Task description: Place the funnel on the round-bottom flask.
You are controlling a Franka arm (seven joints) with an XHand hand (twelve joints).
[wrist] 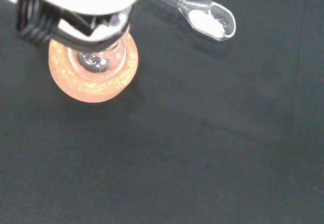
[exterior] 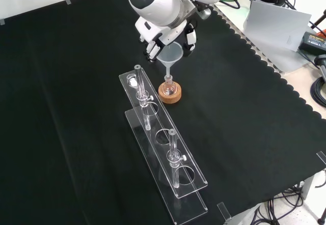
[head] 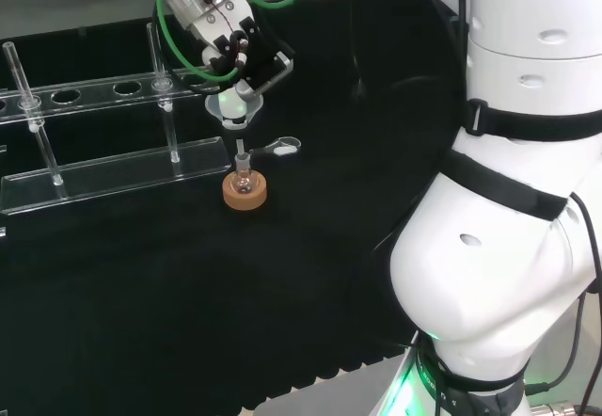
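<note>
Pinching the clear funnel (exterior: 171,55) by its cone rim, the hand (exterior: 168,34) holds it over the round-bottom flask (exterior: 169,89) on its cork ring (exterior: 169,95), stem just at the flask's neck. Funnel looks light, slick, and breakable; the rim seems the safest hold.

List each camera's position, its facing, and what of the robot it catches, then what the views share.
Head view: behind and above the base, looking over the white arm links at the bench; the hand holds the funnel.
Front view: opposite side, looking down on the cloth; hand enters from the top.
Wrist view: at the wrist, looking past the palm.
Shared: the round-bottom flask on its cork ring.
</note>
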